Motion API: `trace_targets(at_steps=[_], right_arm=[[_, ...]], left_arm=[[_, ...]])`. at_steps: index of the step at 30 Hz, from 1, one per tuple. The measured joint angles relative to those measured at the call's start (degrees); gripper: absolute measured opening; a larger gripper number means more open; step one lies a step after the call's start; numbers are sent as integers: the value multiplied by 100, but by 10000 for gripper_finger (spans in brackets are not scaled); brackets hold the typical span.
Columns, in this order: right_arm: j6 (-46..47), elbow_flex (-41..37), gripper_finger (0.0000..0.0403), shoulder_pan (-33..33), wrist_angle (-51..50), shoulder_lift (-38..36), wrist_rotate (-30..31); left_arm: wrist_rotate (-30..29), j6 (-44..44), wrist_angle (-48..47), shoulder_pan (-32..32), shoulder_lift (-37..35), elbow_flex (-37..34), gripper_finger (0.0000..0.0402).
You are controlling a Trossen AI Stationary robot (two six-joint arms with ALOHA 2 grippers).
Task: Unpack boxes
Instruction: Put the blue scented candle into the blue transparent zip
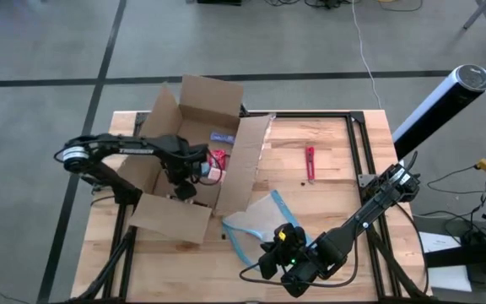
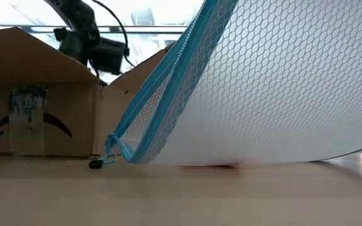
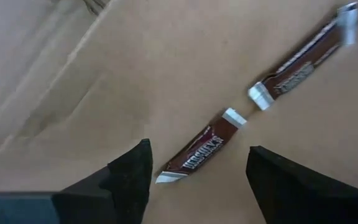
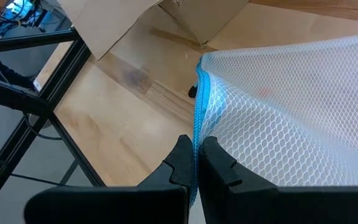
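The brown cardboard box [image 1: 188, 160] stands open at the table's left, flaps spread. My left gripper [image 3: 197, 180] reaches down into it, open, its fingers on either side of a brown chocolate bar [image 3: 197, 152] lying on the box floor. A second bar [image 3: 300, 65] lies farther off. My right gripper [image 4: 196, 168] is near the table's front edge, shut on a clear mesh pouch [image 1: 256, 221] with a blue edge. My right gripper pinches the pouch's blue zip edge [image 4: 197, 134] between its two fingers, which lie along that edge. The pouch is raised and tilted in the hold. Its lower side [image 2: 219, 164] and zip pull [image 2: 99, 163] rest on the table.
A small red tool [image 1: 310, 163] lies on the wood right of the box. Red [image 1: 218, 160] and blue [image 1: 222, 136] packets lie inside the box. The box's right flap [image 1: 247, 165] leans out toward the pouch. Black frame rails [image 1: 357, 143] run along the table's right side.
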Motion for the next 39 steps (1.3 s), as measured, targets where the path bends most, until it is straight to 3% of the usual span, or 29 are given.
trace_targets(at_steps=[6,10,15,21,23,29,39], right_arm=[[0,0,0,-1,0,0,0],[0,0,0,-2,-1,0,0],[-1,-2,0,0,0,0,0],[0,-2,0,0,-1,0,0],[0,-2,0,0,-1,0,0],[0,-2,0,-1,-2,0,0],[0,-2,0,0,0,0,0]], left_arm=[[126,72,183,0,253,-277,270],[155,72,404,0,280,-458,267],[172,150,453,0,263,-523,200],[210,345,543,0,263,-525,46],[318,355,546,1,245,-525,13],[518,442,544,2,107,-483,1],[535,739,542,-1,-490,167,0]])
